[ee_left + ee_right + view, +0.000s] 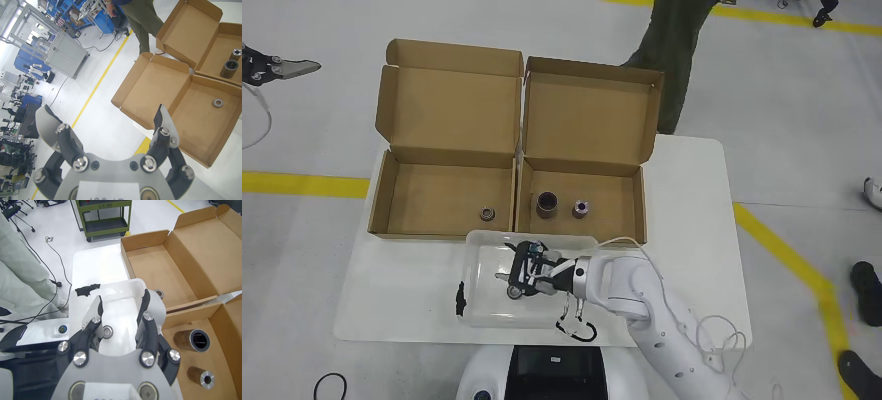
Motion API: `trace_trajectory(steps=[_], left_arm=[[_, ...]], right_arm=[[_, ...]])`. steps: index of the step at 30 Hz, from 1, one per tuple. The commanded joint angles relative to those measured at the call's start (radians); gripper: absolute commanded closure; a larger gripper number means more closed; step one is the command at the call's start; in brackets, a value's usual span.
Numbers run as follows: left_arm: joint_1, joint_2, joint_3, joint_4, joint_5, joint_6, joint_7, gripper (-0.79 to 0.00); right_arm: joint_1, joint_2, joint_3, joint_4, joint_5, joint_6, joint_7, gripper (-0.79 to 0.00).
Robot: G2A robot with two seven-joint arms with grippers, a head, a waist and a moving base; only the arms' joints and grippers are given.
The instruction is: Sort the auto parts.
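A white tray (482, 300) stands at the table's front with one small bearing (107, 332) lying in it. My right gripper (122, 297) hangs partly open well above that bearing, not touching it; it also shows over the tray (512, 278). The left cardboard box (432, 200) holds a bearing ring (485, 212). In the right cardboard box (612, 215) stand a wide dark sleeve (546, 204) and a narrower sleeve (582, 207). My left gripper (103, 113) is open and empty, off the table's far left (277, 68).
Both box lids stand open at the back. A strip of black tape (460, 297) sticks to the tray's left rim. Bare white table (692, 200) lies to the right of the boxes, and a black cable loop (575, 327) rests at the front edge.
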Motion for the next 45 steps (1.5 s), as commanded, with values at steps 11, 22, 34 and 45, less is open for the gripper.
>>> trace_trajectory(steps=[11, 22, 34, 45], left_arm=[[0.0, 0.0, 0.0, 0.0, 0.0, 0.0, 0.0, -0.785], [0.0, 0.0, 0.0, 0.0, 0.0, 0.0, 0.0, -0.785], [0.0, 0.0, 0.0, 0.0, 0.0, 0.0, 0.0, -0.785], [0.0, 0.0, 0.0, 0.0, 0.0, 0.0, 0.0, -0.785]], right_arm=[[0.016, 0.002, -0.021, 0.02, 0.023, 0.011, -0.068, -0.345], [0.016, 0.002, -0.021, 0.02, 0.023, 0.011, -0.068, -0.345], [0.016, 0.002, -0.021, 0.02, 0.023, 0.011, -0.068, -0.345], [0.016, 0.002, -0.021, 0.02, 0.023, 0.011, -0.068, -0.345]])
